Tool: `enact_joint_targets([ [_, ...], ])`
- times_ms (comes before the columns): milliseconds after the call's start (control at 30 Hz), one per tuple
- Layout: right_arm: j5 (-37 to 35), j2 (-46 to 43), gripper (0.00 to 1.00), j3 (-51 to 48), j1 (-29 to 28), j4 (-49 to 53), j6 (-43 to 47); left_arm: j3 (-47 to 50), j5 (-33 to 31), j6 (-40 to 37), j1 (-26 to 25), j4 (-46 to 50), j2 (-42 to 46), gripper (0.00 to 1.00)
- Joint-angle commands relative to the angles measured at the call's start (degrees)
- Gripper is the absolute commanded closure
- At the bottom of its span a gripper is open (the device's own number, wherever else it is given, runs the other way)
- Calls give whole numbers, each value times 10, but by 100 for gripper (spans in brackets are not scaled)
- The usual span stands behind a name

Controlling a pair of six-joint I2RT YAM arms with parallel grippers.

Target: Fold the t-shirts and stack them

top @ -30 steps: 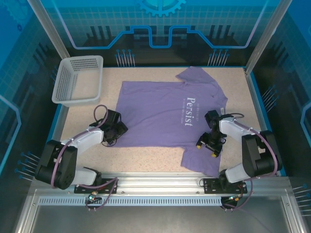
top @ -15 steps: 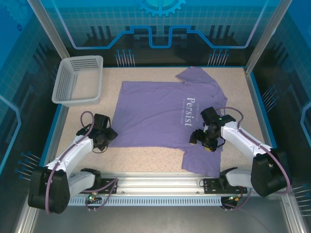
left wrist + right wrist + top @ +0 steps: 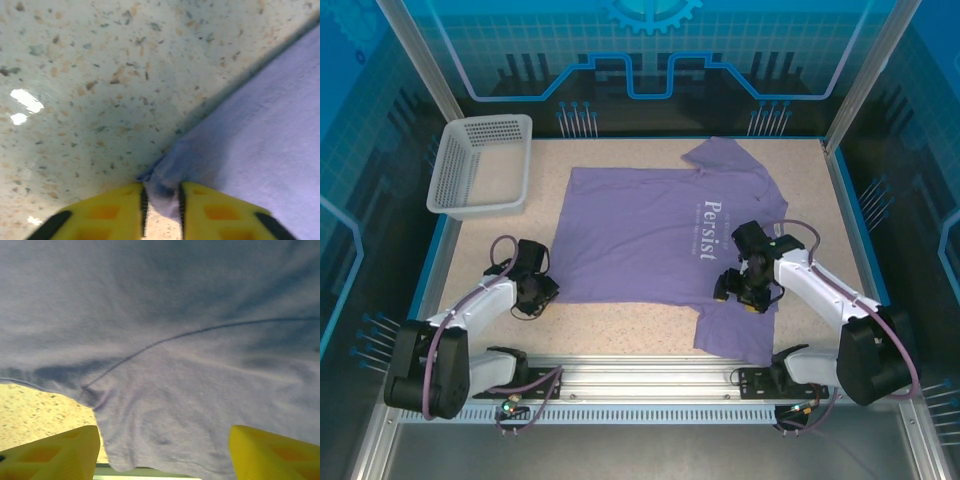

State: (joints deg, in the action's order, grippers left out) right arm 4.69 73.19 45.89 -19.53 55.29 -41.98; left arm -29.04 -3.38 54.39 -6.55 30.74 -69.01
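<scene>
One lavender t-shirt lies spread flat on the speckled table, white lettering up, neck toward the right. My left gripper sits at the shirt's near-left hem corner. In the left wrist view the yellow fingers close in on that corner of the t-shirt, and the left gripper is not yet shut on it. My right gripper hovers low over the near sleeve. In the right wrist view the right gripper stands open, wide apart above the t-shirt by the sleeve seam, with nothing held.
A pale mesh basket stands at the back left corner. Bare table shows between the shirt's hem and the front rail. Blue walls close in the table on both sides.
The left gripper slid frontward to the hem corner and is closing on it. The right gripper rose a little over the near sleeve, barely shifting sideways.
</scene>
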Motion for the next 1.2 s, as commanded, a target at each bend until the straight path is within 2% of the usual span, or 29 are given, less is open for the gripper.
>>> enact_joint_targets([
  [0,-17,12,35,2,17,68,-41,-4,8,4,2,-29,-22,85],
  [133,-6,-28,38,-35,31,90,-97,-6,-1,2,-2,-26,-13,99],
  [300,84,-74,45,-89,25,30,-140,-18,-7,6,-17,-32,-5,100],
  [500,105,26,44,-83,-36,2,-119,-32,-9,12,-35,-45,-5,100],
  [733,83,109,46,-81,-98,-51,-160,-39,-23,15,-41,-45,5,100],
  [833,84,135,53,-100,-114,-94,-184,-36,-25,16,-41,-52,13,100],
  [900,77,147,67,-106,-122,-108,-196,-36,-25,18,-41,-54,15,100],
  [933,74,149,78,-108,-125,-117,-198,-37,-26,18,-41,-54,17,100],
  [967,70,147,84,-110,-127,-121,-200,-38,-25,16,-41,-53,17,100],
  [1167,7,96,87,-87,-138,-69,-198,-55,-39,0,-42,-35,21,100],
])
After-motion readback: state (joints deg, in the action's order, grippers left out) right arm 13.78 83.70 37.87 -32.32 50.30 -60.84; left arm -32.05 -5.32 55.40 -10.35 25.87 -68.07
